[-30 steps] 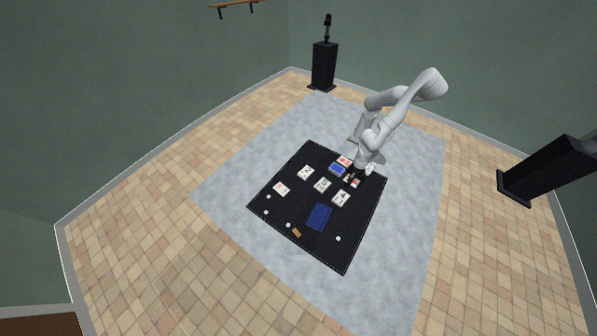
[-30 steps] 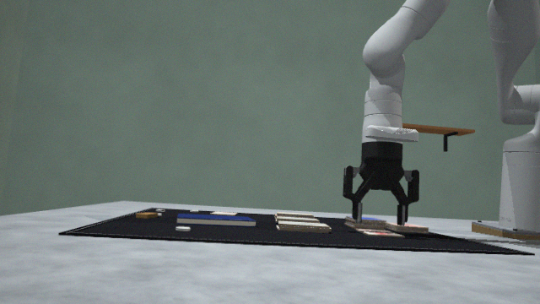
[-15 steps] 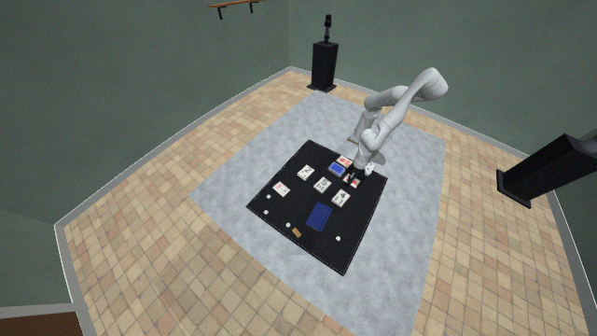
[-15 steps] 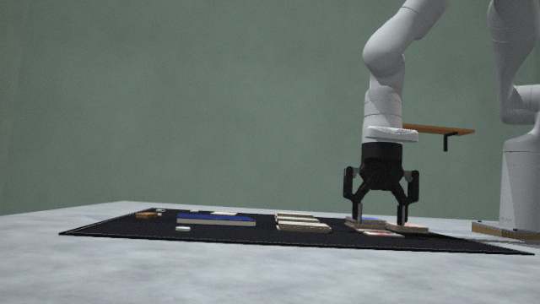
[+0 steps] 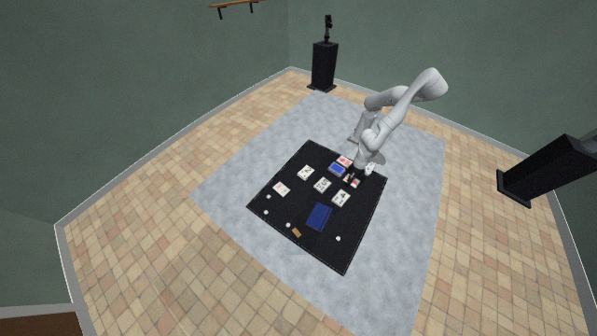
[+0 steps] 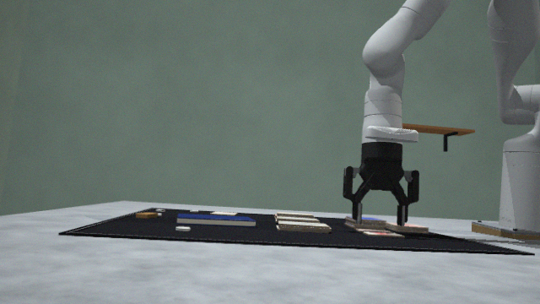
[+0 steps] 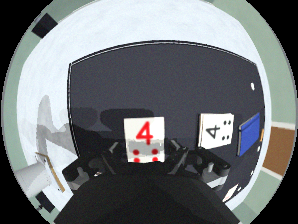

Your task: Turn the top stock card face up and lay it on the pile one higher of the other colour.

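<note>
- step in hand, as judged: picking up the turned-up card for placement; the red 4 card [image 5: 355, 183] [image 6: 381, 233] [image 7: 144, 131] lies face up on the black mat [image 5: 298, 196] [image 6: 236, 236] [image 7: 150, 75], below the gripper [image 5: 354, 177] [image 6: 380, 217] [image 7: 144, 147]
- gripper: fingers apart, pointing down, nothing clamped; they stand to either side of the red 4 in the wrist view; contact with the card can't be told
- next move: settle level, close on the card's edges, lift; fingers are low by the blue-backed stock [image 5: 337, 168] [image 6: 371, 219] and the red-faced pile [image 5: 344, 161] [image 6: 411, 228], so a nudge is the risk
- target: black 5 pile [image 5: 322, 185], one higher and other colour; release square, clear of the black 4 pile [image 5: 340, 198] [image 6: 304, 227] [image 7: 216, 131] beside it
- readable: red "4" with red pips; black "4" with dark pips; black "5" and "2" from top, the latter on the black 2 pile [image 5: 306, 172]; red-faced pile's number too small; no brand legible
</note>
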You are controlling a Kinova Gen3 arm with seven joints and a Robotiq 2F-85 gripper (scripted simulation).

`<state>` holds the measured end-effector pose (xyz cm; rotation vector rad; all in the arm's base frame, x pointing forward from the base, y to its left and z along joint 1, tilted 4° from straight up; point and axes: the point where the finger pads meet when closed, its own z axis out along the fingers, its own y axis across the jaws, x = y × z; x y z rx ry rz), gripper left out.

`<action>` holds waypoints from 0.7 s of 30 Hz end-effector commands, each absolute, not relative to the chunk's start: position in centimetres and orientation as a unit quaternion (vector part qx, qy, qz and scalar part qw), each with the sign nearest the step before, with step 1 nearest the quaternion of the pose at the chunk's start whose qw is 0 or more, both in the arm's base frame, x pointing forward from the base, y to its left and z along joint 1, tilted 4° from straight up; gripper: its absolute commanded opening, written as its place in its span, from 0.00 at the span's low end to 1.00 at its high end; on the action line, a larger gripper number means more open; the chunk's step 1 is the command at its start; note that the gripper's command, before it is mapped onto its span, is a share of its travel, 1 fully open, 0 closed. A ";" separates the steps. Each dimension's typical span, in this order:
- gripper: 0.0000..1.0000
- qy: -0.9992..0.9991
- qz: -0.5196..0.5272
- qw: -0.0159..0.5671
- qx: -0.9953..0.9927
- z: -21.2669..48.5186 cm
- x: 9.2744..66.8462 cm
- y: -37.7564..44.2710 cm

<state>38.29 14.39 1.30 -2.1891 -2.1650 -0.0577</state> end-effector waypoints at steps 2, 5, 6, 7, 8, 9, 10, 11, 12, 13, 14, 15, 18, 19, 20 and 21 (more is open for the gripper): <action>0.85 -0.703 -0.019 0.031 -0.711 1.3 38.3 14.4; 0.85 -0.703 -0.020 0.031 -0.711 1.3 38.3 14.4; 0.85 -0.703 -0.020 0.031 -0.711 1.2 38.3 14.4; 0.85 -0.703 -0.020 0.031 -0.711 1.2 38.3 14.4; 0.85 -0.703 -0.020 0.031 -0.711 1.2 38.3 14.4; 0.85 -0.703 -0.020 0.031 -0.711 1.1 38.3 14.4; 0.85 -0.703 -0.020 0.031 -0.711 1.0 38.4 14.4; 0.85 -0.703 -0.020 0.031 -0.711 1.0 38.4 14.4; 0.85 -0.703 -0.020 0.031 -0.711 0.9 38.4 14.4; 0.85 -0.703 -0.020 0.031 -0.711 0.9 38.4 14.4; 0.85 -0.703 -0.020 0.031 -0.711 0.9 38.4 14.4; 0.85 -0.703 -0.019 0.031 -0.711 0.9 38.4 14.4; 0.85 -0.703 -0.020 0.031 -0.711 0.7 38.4 14.5; 0.85 -0.703 -0.020 0.031 -0.711 0.6 38.4 14.5; 0.85 -0.703 -0.020 0.031 -0.711 0.6 38.4 14.5; 0.85 -0.703 -0.020 0.031 -0.711 0.5 38.4 14.5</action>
